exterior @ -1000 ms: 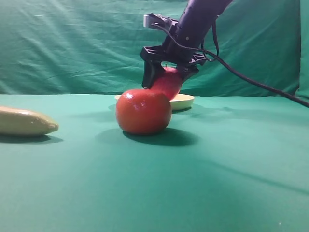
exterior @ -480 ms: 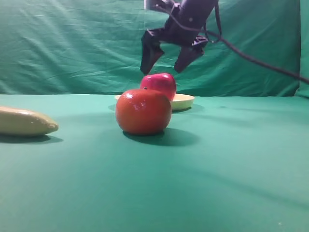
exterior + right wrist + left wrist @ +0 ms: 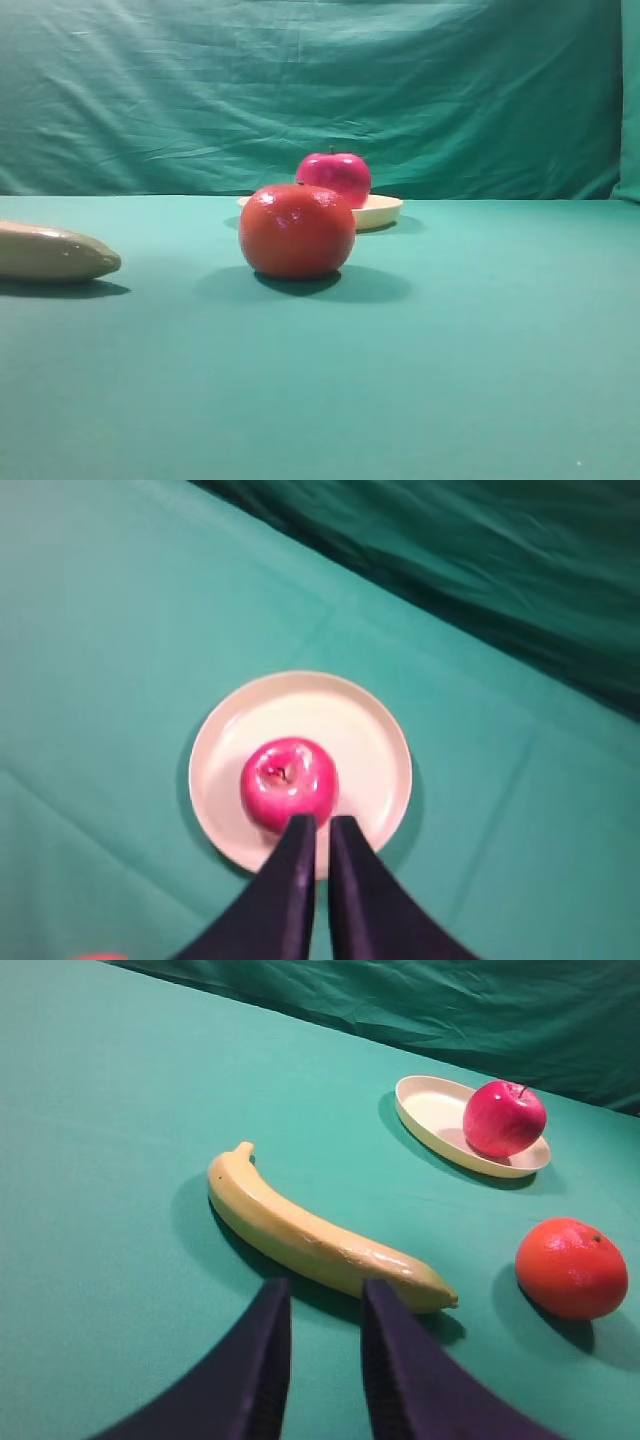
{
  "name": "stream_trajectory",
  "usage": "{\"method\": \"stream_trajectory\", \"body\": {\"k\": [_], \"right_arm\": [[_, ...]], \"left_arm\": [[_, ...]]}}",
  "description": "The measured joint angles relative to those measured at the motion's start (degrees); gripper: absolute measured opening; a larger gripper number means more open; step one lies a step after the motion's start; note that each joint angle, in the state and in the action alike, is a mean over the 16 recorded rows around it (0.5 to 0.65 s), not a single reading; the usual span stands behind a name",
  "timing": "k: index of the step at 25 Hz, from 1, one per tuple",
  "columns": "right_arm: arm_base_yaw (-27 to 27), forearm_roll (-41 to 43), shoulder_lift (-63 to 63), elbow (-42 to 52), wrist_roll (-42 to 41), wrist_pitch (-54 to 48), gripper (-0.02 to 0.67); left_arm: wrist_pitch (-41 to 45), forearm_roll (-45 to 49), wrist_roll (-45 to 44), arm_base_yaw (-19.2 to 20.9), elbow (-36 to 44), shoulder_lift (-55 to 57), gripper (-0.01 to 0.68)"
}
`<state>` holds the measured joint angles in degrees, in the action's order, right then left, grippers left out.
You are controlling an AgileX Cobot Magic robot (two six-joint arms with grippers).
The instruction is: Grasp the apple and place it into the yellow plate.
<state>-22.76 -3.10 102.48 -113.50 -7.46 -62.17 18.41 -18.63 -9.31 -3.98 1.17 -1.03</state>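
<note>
- Right gripper [image 3: 321,825] first: the jaws are drawn in to a thin slit, nothing between them, hanging above the plate with the tips over its near rim.
- Straight below sits the apple [image 3: 288,783], dimple and stem up, free of the fingers and resting inside the yellow plate [image 3: 370,735], a bit off centre toward the near edge.
- From the side view the apple [image 3: 334,178] stands upright in the plate [image 3: 383,208], and no arm shows there at all.
- Left gripper [image 3: 320,1310]: jaws narrow but parted, empty, parked above the banana [image 3: 305,1232] on the counter [image 3: 100,1140].
- The red fruit [image 3: 571,1267] lies apart from the plate, untouched.
- My read: grasp and placement look done; nothing is left but clearing the arm away.
</note>
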Motion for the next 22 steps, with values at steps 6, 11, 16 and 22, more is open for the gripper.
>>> {"method": "stream_trajectory", "body": {"k": [6, 11, 16, 22], "right_arm": [[0.0, 1.9, -10.8, 11.1, 2.1, -0.3, 0.0], [0.0, 2.2, -21.9, 25.5, 2.3, 4.9, 0.0], [0.0, 2.2, -33.6, 40.6, 2.4, 11.3, 0.0], [0.0, 2.2, -47.7, 55.7, 2.5, 16.6, 0.0]], "left_arm": [[0.0, 0.0, 0.0, 0.0, 0.0, 0.0, 0.157], [0.0, 0.0, 0.0, 0.0, 0.0, 0.0, 0.157], [0.0, 0.0, 0.0, 0.0, 0.0, 0.0, 0.157], [0.0, 0.0, 0.0, 0.0, 0.0, 0.0, 0.157]]}}
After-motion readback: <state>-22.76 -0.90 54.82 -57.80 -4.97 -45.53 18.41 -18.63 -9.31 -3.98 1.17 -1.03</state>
